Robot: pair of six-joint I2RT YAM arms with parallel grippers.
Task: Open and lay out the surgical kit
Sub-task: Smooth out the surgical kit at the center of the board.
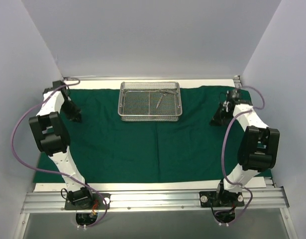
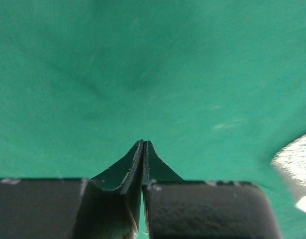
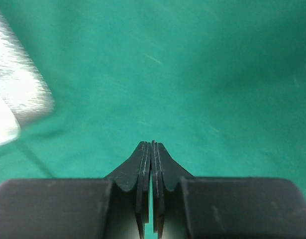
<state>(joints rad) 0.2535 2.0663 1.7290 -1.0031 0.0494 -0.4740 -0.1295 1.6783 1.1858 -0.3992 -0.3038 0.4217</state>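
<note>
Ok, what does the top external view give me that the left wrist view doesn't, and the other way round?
Only the top external view: the rectangular silver wire-mesh tray holding thin metal instruments, plus the whole left arm and right arm. Only the left wrist view: the left jaws pressed together close up, nothing visibly between them, and a blurred pale patch at the right edge. Both: the spread dark green cloth.

cloth point(image 1: 143, 149) on table point(image 1: 143, 187) | tray point(image 1: 124, 102) — on cloth, far centre | instruments point(image 1: 159, 99) — in tray, right half
</note>
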